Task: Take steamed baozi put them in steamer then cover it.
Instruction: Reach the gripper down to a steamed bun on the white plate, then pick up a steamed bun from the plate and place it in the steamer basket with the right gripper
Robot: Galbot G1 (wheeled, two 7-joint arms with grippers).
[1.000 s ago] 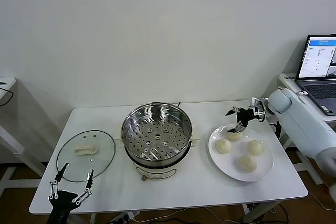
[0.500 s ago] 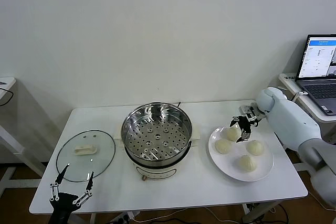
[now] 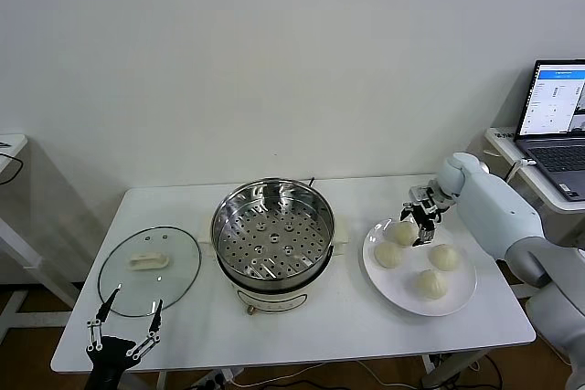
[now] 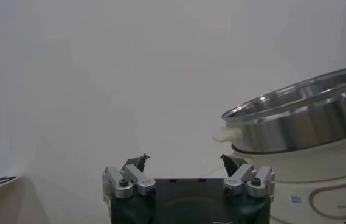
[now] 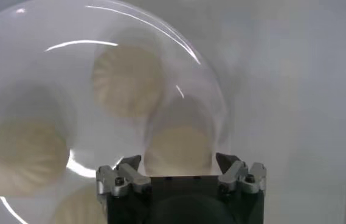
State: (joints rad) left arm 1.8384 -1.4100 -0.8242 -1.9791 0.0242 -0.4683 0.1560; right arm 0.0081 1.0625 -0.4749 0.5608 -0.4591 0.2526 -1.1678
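Several cream-white steamed baozi lie on a white plate [image 3: 460,302] at the table's right. My right gripper [image 3: 417,228] is down at the farthest baozi [image 3: 402,231], its jaws standing open on either side of that bun [image 5: 179,145]; in the right wrist view my gripper [image 5: 177,161] straddles it with small gaps. The steel steamer [image 3: 272,230] stands mid-table with its perforated tray bare. The glass cover [image 3: 149,269] lies flat at the left. My left gripper [image 3: 138,294] hangs open and empty by the table's front left edge, near the cover; in its wrist view the gripper [image 4: 183,159] has the steamer [image 4: 300,122] off to one side.
A laptop [image 3: 555,130] sits on a side table at the far right, beyond my right arm. The other baozi [image 3: 388,254] [image 3: 444,257] [image 3: 429,283] crowd close around the right gripper. A wall rises behind the table.
My right gripper came down from above the plate's far edge and turned until its jaws straddle the farthest baozi. The left arm has barely moved.
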